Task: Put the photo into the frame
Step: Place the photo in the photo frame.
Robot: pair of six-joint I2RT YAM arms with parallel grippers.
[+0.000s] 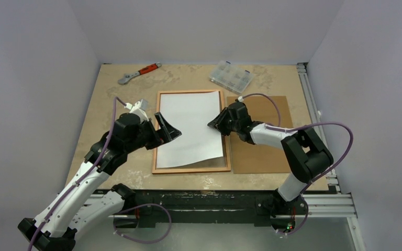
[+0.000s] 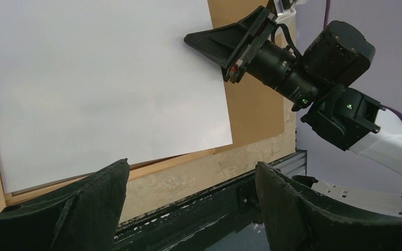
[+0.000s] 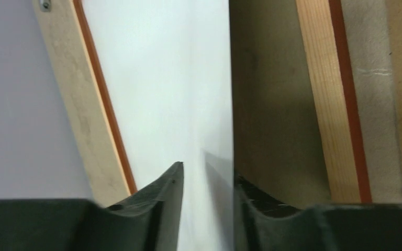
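Beige speckled worktop (image 1: 188, 78), seating step: white-backed glossy rectangular photo (image 1: 191, 128) skewed on face-down light-wood frame (image 1: 188, 169), right end effector (image 1: 213, 124) straddling its edge (clamp unclear), left end effector (image 1: 170, 130) released; next, square it into frame.

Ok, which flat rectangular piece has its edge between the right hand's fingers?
The white rectangular photo sheet lying over the thin wooden frame; the plain brown board lies beside it.

On my screen the large rectangular paper photo (image 1: 191, 128) shows a plain white side. The thin wooden picture frame (image 1: 188, 169) is pale wood edged red-orange. The flat rectangular backing board (image 1: 261, 154) is plain brown, the stone-look bench (image 1: 110, 94) mottled beige. My left tool (image 1: 170, 130) and right tool (image 1: 215, 123) are black.
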